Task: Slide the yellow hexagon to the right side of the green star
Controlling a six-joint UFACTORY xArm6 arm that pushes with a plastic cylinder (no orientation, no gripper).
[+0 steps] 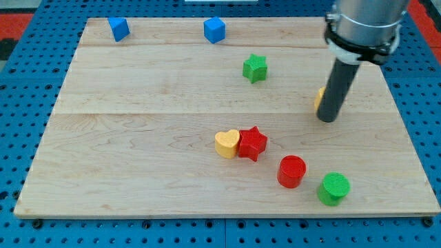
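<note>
Wooden counter (138, 138) over blue pegboard, and your yellow hexagon (320, 98) peeks out just left of my tip (329, 120), mostly hidden behind the rod. You've no pincer here to open or close, only that rod. Green star (254, 68) sits up-left, so pushing from this side looks sensible.
</note>
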